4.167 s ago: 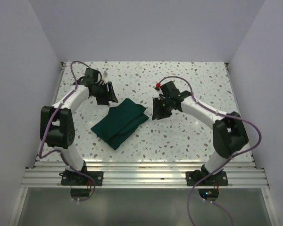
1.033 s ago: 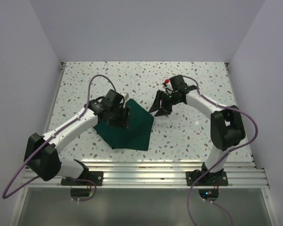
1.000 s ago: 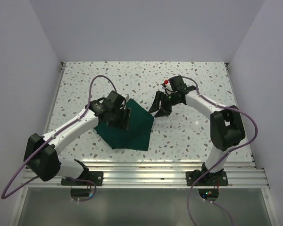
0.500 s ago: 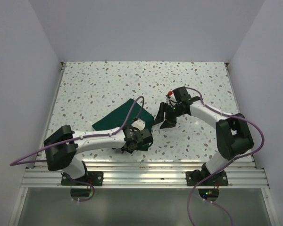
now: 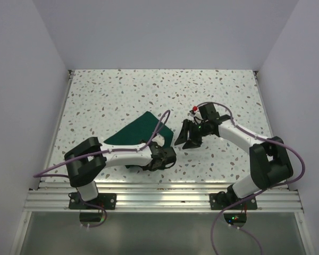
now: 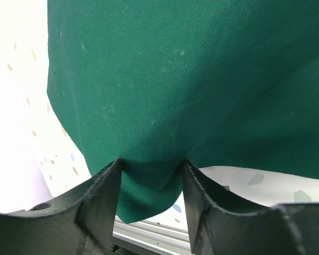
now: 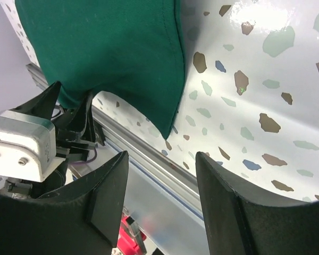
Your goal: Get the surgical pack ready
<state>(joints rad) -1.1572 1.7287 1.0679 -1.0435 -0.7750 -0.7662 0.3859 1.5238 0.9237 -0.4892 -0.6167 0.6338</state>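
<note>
The dark green drape (image 5: 140, 129) lies on the speckled table, left of centre. Its near right corner is pulled up toward my left gripper (image 5: 166, 153). In the left wrist view the drape (image 6: 175, 79) fills the frame, and a bunched fold sits between the two fingers of my left gripper (image 6: 150, 166), touching both. My right gripper (image 5: 187, 138) is open and empty, just right of the drape's right edge. In the right wrist view the drape (image 7: 111, 48) hangs beyond my right gripper's (image 7: 162, 155) spread fingers, with the left gripper (image 7: 69, 109) under its corner. No silver tray is in view.
The metal rail (image 5: 159, 194) runs along the table's near edge, close behind the left gripper. White walls enclose the table on the left, back and right. The left arm's purple cable (image 5: 159, 125) loops over the drape.
My left arm has swung from beside the drape's far side to the near edge, and it now holds the drape's near corner. My right gripper has shifted slightly nearer and to the right.
</note>
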